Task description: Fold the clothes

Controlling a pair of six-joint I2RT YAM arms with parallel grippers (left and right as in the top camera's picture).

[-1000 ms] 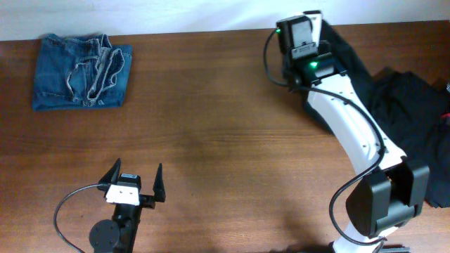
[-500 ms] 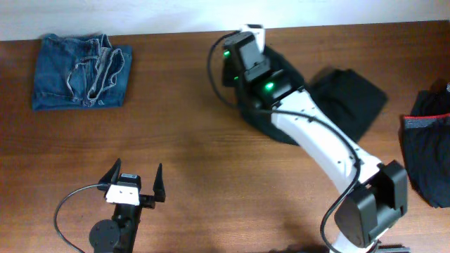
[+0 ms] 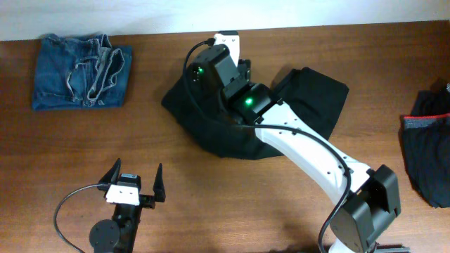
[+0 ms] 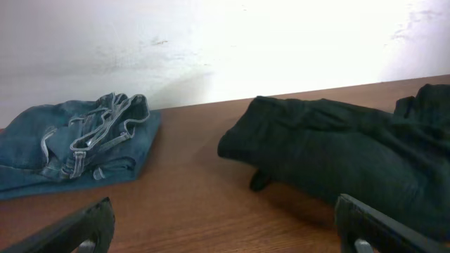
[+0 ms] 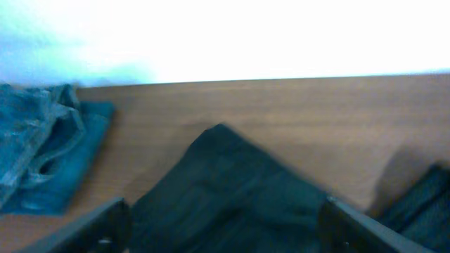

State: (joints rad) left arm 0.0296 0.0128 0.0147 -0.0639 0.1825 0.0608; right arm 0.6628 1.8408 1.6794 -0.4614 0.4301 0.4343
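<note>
The black trousers (image 3: 211,130) lie loosely spread out at the middle back of the table. They also fill the lower part of the right wrist view (image 5: 225,183) and the right half of the left wrist view (image 4: 337,154). My right gripper (image 3: 226,43) hangs over the trousers' far edge. Its fingers are spread wide in its own view (image 5: 225,232), with fabric below them and nothing pinched. My left gripper (image 3: 138,169) stands open near the front left over bare wood (image 4: 225,235).
Folded blue jeans (image 3: 81,70) lie at the back left corner, also seen by the left wrist (image 4: 77,147) and the right wrist (image 5: 42,154). A dark garment with a reddish band (image 3: 427,151) lies at the right edge. The white right arm (image 3: 309,151) stretches diagonally across the table.
My right arm has swept from the back right toward the centre, dragging the black trousers along. Its jaws have gone from shut to wide apart. The left arm has not moved.
</note>
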